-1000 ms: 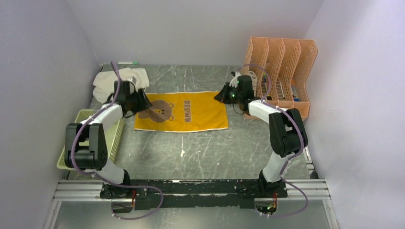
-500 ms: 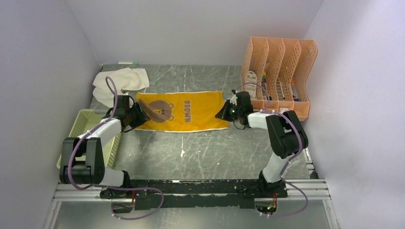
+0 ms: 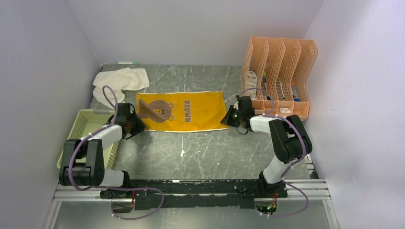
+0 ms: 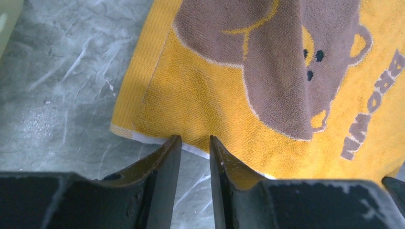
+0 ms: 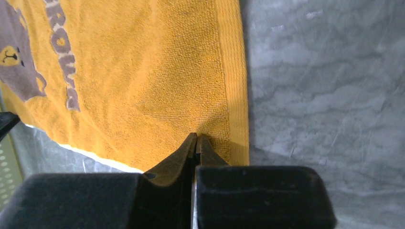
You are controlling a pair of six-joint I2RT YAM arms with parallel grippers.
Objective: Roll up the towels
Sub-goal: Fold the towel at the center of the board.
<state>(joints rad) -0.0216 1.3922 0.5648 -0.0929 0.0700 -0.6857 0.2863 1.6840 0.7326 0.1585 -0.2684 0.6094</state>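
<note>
i'm seeing the yellow towel [image 3: 191,112] lying flat on the counter [image 3: 205,148] just ahead of both claws, its long axis running from one to the other. the right claw [image 5: 196,137] is pinching the near corner shut. the left claw [image 4: 195,139] is slightly parted, tips just over the hem. the cream towel [image 3: 119,81] is bunched well beyond it.

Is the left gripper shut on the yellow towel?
No, the left wrist view shows an open gap between the left gripper's fingers, with the yellow towel's edge between their tips.
</note>
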